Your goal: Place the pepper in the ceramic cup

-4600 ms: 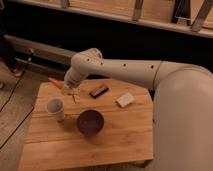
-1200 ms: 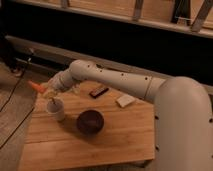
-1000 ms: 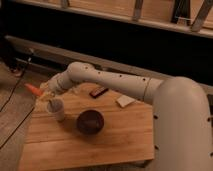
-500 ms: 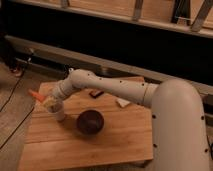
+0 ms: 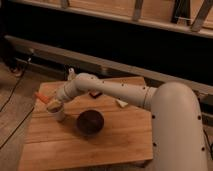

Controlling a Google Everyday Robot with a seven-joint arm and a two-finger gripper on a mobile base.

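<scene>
The pepper (image 5: 40,97) is a slim orange piece sticking out to the left of my gripper (image 5: 51,104), which is shut on it. It hangs in the air just above and left of the ceramic cup (image 5: 58,113), a small white cup near the left edge of the wooden table (image 5: 100,145). The gripper sits right over the cup's rim and hides part of it. My white arm reaches in from the right across the table.
A dark purple bowl (image 5: 90,122) stands just right of the cup. A pale block (image 5: 121,103) and a small dark object (image 5: 95,94) lie behind the arm. A small pale bottle (image 5: 71,74) stands at the table's back edge. Cables run over the floor on the left.
The gripper has come down with the pepper from above the table's back left part to just over the cup's rim. The cup and bowl have not moved.
</scene>
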